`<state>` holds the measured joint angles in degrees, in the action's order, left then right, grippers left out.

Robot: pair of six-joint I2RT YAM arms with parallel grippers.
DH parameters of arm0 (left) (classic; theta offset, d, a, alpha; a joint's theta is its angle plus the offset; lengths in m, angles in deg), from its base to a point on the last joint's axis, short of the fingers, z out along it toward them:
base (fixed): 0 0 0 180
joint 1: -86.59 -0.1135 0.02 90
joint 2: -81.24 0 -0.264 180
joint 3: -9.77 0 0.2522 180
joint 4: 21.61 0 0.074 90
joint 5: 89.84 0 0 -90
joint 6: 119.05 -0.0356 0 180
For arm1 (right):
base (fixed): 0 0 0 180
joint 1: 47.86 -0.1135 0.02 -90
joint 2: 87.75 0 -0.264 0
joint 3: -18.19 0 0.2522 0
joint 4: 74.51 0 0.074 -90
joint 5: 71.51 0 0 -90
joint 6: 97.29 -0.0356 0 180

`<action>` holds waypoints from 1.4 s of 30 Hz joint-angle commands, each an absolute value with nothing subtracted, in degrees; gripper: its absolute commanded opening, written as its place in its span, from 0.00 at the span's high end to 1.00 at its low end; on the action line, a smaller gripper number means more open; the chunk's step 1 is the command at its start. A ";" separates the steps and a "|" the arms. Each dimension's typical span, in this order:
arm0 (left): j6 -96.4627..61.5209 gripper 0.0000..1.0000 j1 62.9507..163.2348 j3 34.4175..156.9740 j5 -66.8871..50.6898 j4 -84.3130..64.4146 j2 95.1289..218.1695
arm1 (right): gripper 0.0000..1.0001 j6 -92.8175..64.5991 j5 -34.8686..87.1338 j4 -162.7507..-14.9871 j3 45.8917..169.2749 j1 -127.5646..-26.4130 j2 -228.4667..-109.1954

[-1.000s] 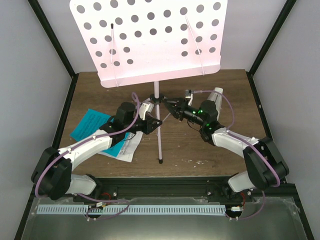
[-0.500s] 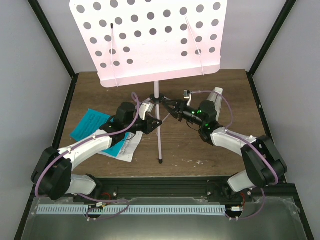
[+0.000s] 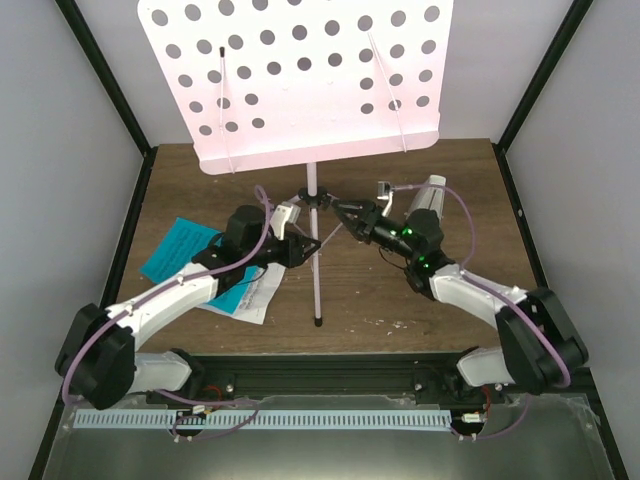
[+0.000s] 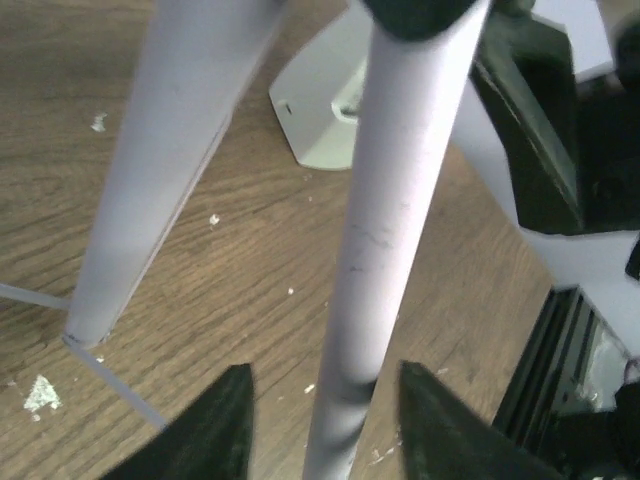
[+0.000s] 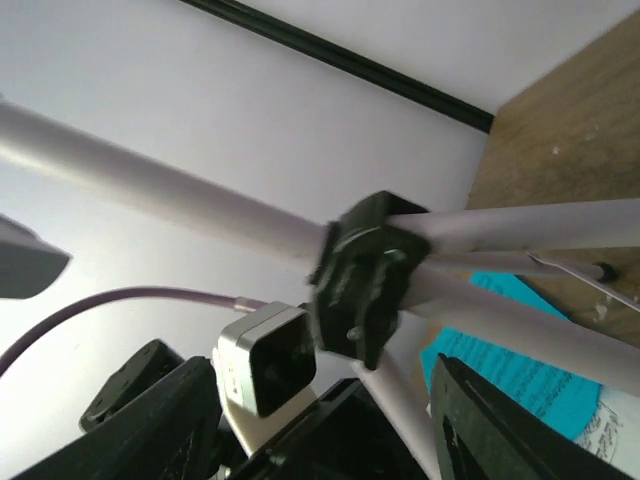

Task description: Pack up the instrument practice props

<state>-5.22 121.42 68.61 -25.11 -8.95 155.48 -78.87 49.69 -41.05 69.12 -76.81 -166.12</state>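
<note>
The pale pink music stand (image 3: 300, 80) stands at the table's middle back, its perforated desk up and its tripod legs spread. My left gripper (image 3: 308, 244) is open, its jaws either side of the front leg (image 4: 375, 240) without touching it. My right gripper (image 3: 342, 213) is open and empty just right of the black tripod hub (image 5: 362, 280), which lies ahead between its jaws. The teal booklet (image 3: 180, 245) lies flat at the left, partly under my left arm, and shows in the right wrist view (image 5: 505, 365). The small white metronome (image 3: 432, 190) stands behind my right arm and also shows in the left wrist view (image 4: 325, 125).
Black frame posts (image 3: 110, 80) and pale walls close in the sides and back. A black rail (image 3: 320, 375) and a metal trough (image 3: 320, 440) run along the near edge. The front leg's foot (image 3: 318, 322) rests near the table's front.
My right forearm has swung lower and further out, and my left arm has shifted slightly. Both grippers have opened wider. The stand has barely moved.
</note>
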 commanded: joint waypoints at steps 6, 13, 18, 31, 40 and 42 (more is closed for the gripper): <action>-3.49 0.40 120.99 68.64 -22.91 -7.37 148.60 | 0.35 -63.24 50.80 -38.06 72.58 -73.69 -160.54; 1.69 0.41 120.76 66.15 -28.52 -14.76 147.68 | 0.35 -60.15 67.94 -17.93 84.04 -73.53 -171.57; 2.33 0.42 120.76 65.97 -29.86 -15.43 148.54 | 0.36 -57.30 75.96 -20.27 93.62 -73.61 -178.20; 0.14 0.52 120.46 65.76 -22.87 -10.14 148.98 | 0.42 -53.22 77.46 -24.04 104.62 -73.55 -186.91; 0.79 0.54 119.45 65.15 -21.07 -9.74 148.04 | 0.42 -51.78 74.51 -24.51 104.50 -73.25 -187.04; 0.89 0.54 119.03 64.88 -21.02 -9.69 147.27 | 0.41 -51.90 73.82 -23.95 104.04 -73.02 -186.90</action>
<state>0.80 119.83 65.74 -22.16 -9.87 148.57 -53.12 75.72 -25.07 102.62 -73.80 -187.14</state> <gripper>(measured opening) 0.461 0.584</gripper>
